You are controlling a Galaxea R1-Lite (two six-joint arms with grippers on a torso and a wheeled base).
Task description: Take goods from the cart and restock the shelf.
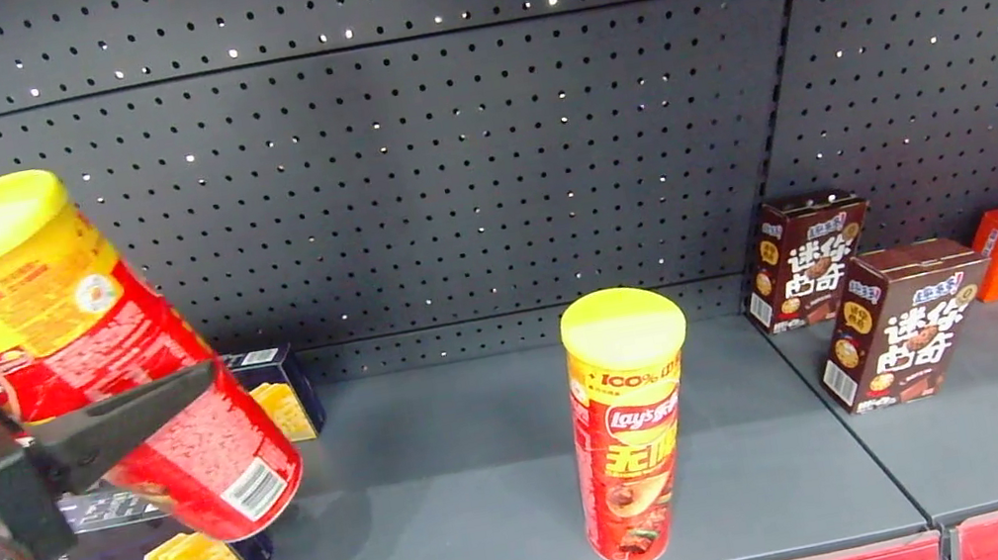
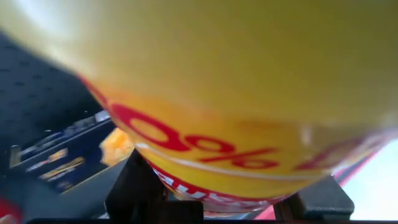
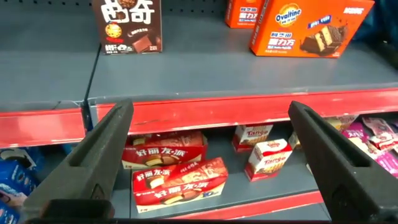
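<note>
Shelf deck (image 1: 455, 507): smooth matt grey metal.
Back panel (image 1: 443, 179), behind the standing chip can (image 1: 629, 440): matt perforated metal.
Standing chip can: glossy printed wrap, smooth yellow plastic lid (image 1: 622, 325).
Held chip can (image 1: 184, 440), to its left: same glossy wrap.
Brown boxes (image 1: 897, 327), to its right: glossy printed card.
Left end effector (image 1: 39, 318) fingers (image 1: 129, 407): matt black plastic.

A yellow and red cylindrical crisp can (image 2: 236, 93) looms in the foreground, so close that the red print on its yellow band blurs. The left gripper (image 2: 227, 198) clamps it, a black finger (image 2: 137, 190) pressed to each side of its curved wall. In the background, a dark blue cardboard box (image 2: 62, 158) with a yellow biscuit picture lies on the grey shelf (image 2: 102, 179), before a dark perforated back panel (image 2: 37, 81).
</note>
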